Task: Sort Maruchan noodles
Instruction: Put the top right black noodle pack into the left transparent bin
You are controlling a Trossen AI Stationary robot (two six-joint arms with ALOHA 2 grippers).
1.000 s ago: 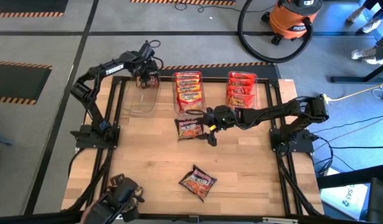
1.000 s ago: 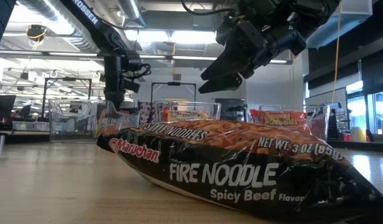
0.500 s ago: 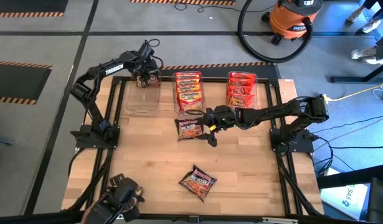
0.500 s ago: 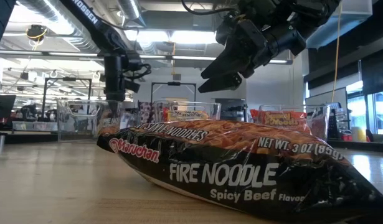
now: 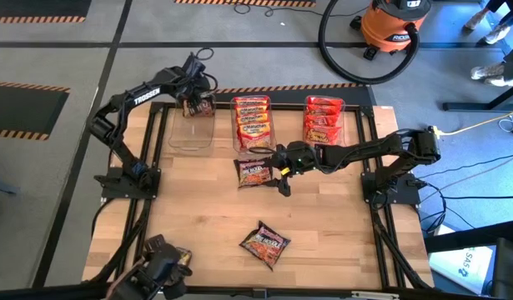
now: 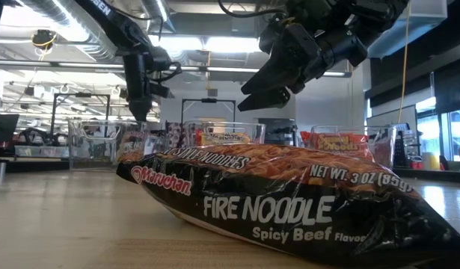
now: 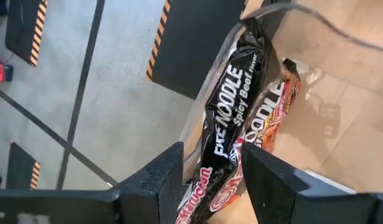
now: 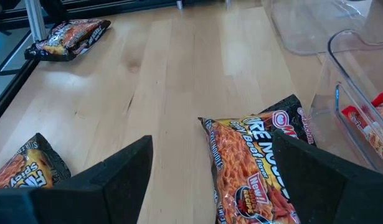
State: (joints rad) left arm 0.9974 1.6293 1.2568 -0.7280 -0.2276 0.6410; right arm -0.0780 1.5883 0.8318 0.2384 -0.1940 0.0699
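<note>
Left pincer (image 5: 197,106) has lifted slightly, clamped on a black noodle packet (image 7: 231,118) above the clear tub (image 5: 190,133); right pincer (image 5: 280,173), jaws apart, hovers beside another packet (image 5: 253,172).
</note>
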